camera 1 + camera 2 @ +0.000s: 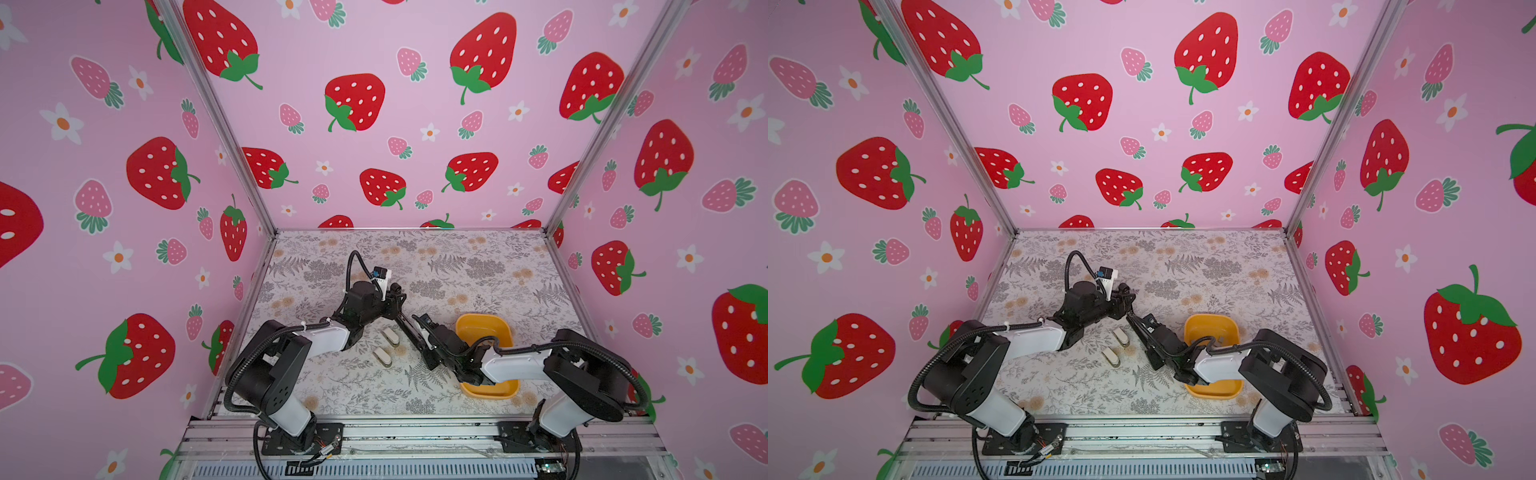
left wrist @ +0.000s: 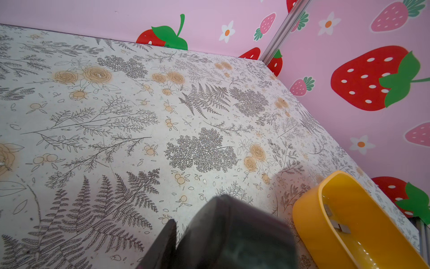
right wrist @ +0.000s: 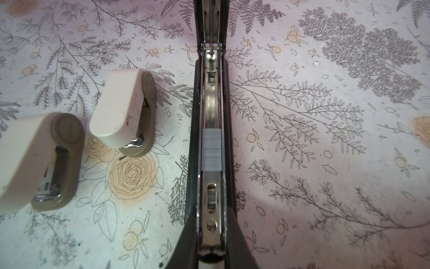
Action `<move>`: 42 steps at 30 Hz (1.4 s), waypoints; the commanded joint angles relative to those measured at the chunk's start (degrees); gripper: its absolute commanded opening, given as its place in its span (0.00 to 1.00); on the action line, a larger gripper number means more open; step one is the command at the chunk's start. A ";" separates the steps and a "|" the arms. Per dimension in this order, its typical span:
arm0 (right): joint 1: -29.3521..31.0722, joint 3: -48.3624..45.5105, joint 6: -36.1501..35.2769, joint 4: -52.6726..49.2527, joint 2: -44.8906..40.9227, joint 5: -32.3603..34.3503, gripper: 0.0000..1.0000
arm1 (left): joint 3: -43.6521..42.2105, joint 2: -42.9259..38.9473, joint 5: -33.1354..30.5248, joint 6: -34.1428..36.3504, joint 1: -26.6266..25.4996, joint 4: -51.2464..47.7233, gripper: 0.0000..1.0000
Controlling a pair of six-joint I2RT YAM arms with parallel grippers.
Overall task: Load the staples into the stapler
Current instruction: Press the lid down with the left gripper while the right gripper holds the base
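The stapler hung open with its base above the bench, stretched between the two sets of fingers, its black lid pinched at the far end by the left fingers. The right fingers were pressed against both sides of its chrome rail at the front end, and a short block of staples sat in that rail just ahead of them, short of the hinge. More staples lay in the yellow tray off to the side of the left fingers, and two small white staplers stood near the rail.
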 commanded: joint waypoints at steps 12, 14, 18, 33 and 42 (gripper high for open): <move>0.52 -1.90 0.01 3.45 -1.08 -0.14 0.09 | -5.76 -2.41 1.88 8.75 -3.97 7.43 0.61; 0.52 -1.99 0.01 3.62 -1.10 -0.09 0.09 | -6.22 -2.36 1.75 9.37 -4.36 7.92 0.64; 0.52 -2.08 0.17 3.72 -1.06 -0.05 0.08 | -7.12 -2.24 0.23 10.41 -5.30 8.36 0.72; 0.78 -3.54 0.36 7.20 -0.54 -0.18 0.08 | -11.89 0.79 -1.41 11.36 -6.86 15.86 0.93; 0.96 -3.95 0.28 8.52 -0.29 0.14 0.08 | -14.74 0.58 -3.48 11.89 -7.75 20.37 0.99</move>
